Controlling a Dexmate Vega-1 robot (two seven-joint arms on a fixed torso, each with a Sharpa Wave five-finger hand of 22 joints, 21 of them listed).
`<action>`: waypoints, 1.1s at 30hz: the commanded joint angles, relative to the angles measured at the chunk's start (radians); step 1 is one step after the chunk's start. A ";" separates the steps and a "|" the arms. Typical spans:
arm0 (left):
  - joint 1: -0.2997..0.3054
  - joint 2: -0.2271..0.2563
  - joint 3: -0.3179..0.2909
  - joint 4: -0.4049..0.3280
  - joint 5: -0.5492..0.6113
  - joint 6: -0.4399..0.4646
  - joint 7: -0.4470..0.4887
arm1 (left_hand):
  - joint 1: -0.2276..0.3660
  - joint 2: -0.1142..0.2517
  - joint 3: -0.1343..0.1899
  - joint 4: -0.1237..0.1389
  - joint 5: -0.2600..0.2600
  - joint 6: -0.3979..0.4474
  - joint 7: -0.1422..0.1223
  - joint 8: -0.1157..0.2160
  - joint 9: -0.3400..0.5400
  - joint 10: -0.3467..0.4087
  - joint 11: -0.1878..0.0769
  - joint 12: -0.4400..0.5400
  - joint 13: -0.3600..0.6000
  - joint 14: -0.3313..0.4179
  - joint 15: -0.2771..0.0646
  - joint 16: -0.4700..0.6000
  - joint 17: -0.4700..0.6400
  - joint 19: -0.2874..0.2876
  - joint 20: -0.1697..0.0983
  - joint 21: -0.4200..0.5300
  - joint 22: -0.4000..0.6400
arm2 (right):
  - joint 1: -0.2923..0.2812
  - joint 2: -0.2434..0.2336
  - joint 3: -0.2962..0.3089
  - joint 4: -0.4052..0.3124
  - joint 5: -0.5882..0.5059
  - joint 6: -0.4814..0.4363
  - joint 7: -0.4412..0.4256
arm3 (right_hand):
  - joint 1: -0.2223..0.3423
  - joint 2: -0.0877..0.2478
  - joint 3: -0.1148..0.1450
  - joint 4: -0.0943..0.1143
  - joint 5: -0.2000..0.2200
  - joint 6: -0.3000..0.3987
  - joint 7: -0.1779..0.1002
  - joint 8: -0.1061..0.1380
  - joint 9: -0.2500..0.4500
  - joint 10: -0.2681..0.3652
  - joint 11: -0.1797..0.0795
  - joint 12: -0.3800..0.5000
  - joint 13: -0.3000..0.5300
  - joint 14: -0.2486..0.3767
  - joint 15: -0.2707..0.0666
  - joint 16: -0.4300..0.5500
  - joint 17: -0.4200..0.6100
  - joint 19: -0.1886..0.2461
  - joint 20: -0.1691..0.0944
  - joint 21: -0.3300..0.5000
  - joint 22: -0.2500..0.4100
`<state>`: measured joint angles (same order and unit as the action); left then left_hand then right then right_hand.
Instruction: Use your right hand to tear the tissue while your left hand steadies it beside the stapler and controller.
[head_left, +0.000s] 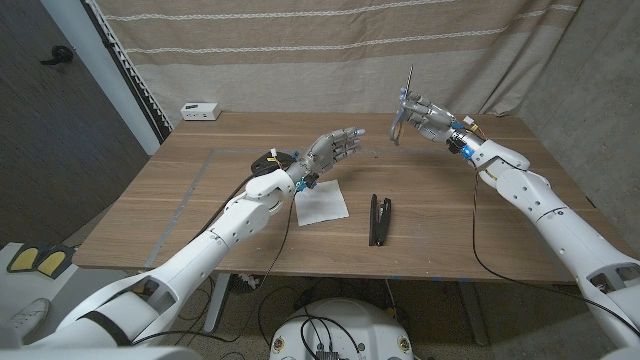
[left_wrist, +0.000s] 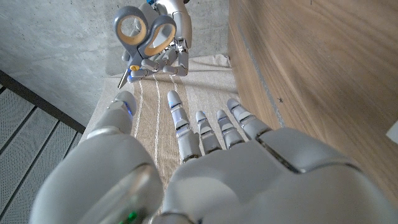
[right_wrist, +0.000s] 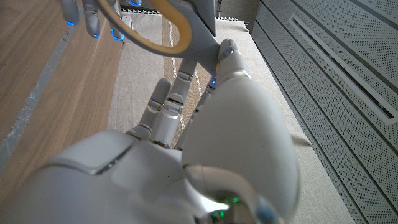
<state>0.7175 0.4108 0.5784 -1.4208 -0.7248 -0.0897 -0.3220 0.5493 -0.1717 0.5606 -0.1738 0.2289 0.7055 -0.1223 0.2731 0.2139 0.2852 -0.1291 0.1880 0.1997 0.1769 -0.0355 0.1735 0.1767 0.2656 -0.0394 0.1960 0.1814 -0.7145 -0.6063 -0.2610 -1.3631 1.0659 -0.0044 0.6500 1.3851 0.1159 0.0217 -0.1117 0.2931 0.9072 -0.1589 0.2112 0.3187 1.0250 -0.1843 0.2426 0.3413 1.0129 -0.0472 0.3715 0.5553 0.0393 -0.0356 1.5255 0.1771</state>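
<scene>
A white tissue (head_left: 322, 205) lies flat on the wooden table (head_left: 200, 200), with a black stapler (head_left: 380, 218) just to its right. My left hand (head_left: 335, 150) hovers above the table behind the tissue, fingers spread and holding nothing; the left wrist view shows the same hand (left_wrist: 205, 162) with fingers apart. My right hand (head_left: 425, 118) is raised over the table's far right and grips a pair of scissors (head_left: 406, 105), blades pointing up. The scissors' grey and yellow handles (left_wrist: 144, 34) appear in the left wrist view, and again as handles (right_wrist: 168, 25) at the left of my right hand (right_wrist: 186, 143).
A small white device (head_left: 200, 110) sits at the table's far left corner. A beige curtain (head_left: 330, 50) hangs behind the table. Yellow pedals (head_left: 30, 262) lie on the floor at the left. Cables trail from both arms.
</scene>
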 joint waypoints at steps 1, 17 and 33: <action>-0.017 -0.041 0.001 0.041 -0.045 0.015 -0.047 | 0.027 -0.003 -0.005 -0.005 0.002 0.018 0.013 0.003 0.002 0.008 -0.016 0.011 0.003 -0.002 -0.152 0.005 0.001 0.004 -0.115 0.002 0.000 | 0.017 0.007 -0.008 0.023 -0.001 -0.011 0.015 | 0.039 0.048 0.006 0.011 0.004 0.006 -0.007 0.006 0.001 0.005 -0.001 0.005 0.003 0.109 -0.195 -0.001 0.000 -0.001 -0.156 0.003 0.003; -0.013 -0.052 0.014 0.035 -0.035 0.030 -0.035 | 0.084 -0.008 -0.007 -0.013 0.008 0.030 0.009 0.003 0.001 0.019 -0.035 0.019 0.001 0.003 -0.167 0.009 0.000 0.013 -0.123 0.005 0.000 | 0.021 0.013 -0.017 0.026 -0.006 -0.018 0.028 | 0.039 0.048 0.006 0.010 0.004 0.007 -0.009 0.006 0.001 0.005 0.000 0.004 0.002 0.109 -0.195 -0.003 -0.002 -0.002 -0.157 0.003 0.003; -0.030 -0.063 0.024 0.056 -0.030 0.040 -0.046 | 0.118 -0.017 -0.017 -0.012 0.011 0.017 0.011 -0.003 0.005 0.009 -0.034 0.018 0.001 -0.003 -0.166 0.007 0.000 0.013 -0.126 0.005 0.000 | 0.019 0.013 -0.027 0.017 -0.019 -0.012 0.032 | 0.055 0.041 0.006 -0.001 0.001 0.010 -0.009 0.004 0.001 0.001 0.001 0.000 0.001 0.110 -0.195 -0.002 0.000 -0.061 -0.161 -0.034 -0.007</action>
<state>0.7038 0.3583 0.5936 -1.3854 -0.7596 -0.0514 -0.3520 0.6547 -0.1904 0.5482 -0.1862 0.2349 0.7302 -0.1125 0.2734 0.2165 0.2991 -0.1649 0.2035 0.1999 0.1770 -0.0355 0.1781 0.1770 0.2750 -0.0375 0.1961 0.1817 -0.6931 -0.5938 -0.2828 -1.3378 1.0581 -0.0218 0.6813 1.3859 0.1151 0.0217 -0.1117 0.2884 0.9128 -0.1645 0.2109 0.3178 1.0245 -0.1838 0.2380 0.3410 1.0165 -0.0508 0.3672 0.5488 -0.0078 -0.0322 1.4973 0.1678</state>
